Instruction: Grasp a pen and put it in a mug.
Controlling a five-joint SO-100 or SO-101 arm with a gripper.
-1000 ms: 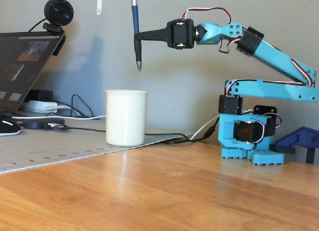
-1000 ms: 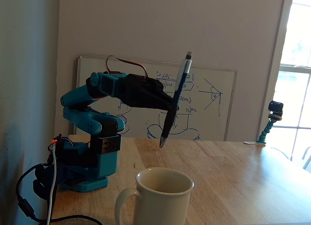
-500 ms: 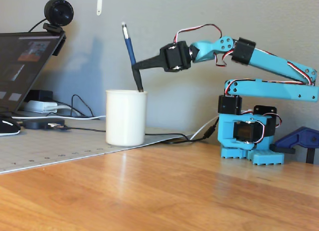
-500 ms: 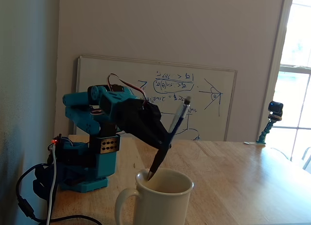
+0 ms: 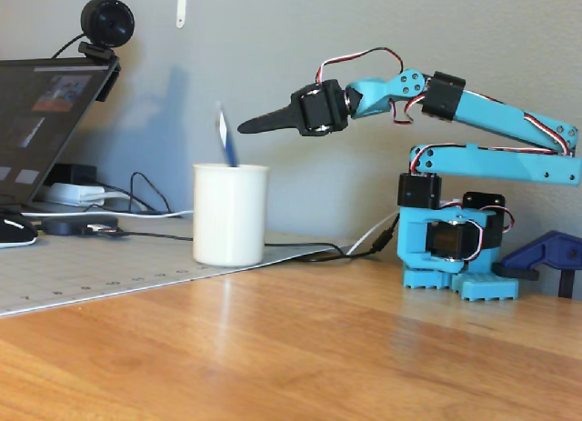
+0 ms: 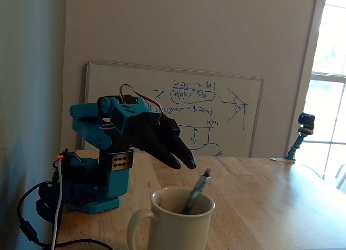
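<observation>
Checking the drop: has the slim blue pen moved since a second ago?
Yes. The slim blue pen went down from above the white mug into it; only its top shows above the rim. The open black gripper is empty.

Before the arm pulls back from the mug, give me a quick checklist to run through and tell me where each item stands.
1. Pen inside the mug: ok, it leans on the rim.
2. Gripper free of the pen: ok, fingers spread, nothing between them.
3. Gripper above the mug rim: ok in both fixed views.
4. Mug upright on the table: ok.
5. Pen at rest: cannot tell, its top looks blurred.
</observation>
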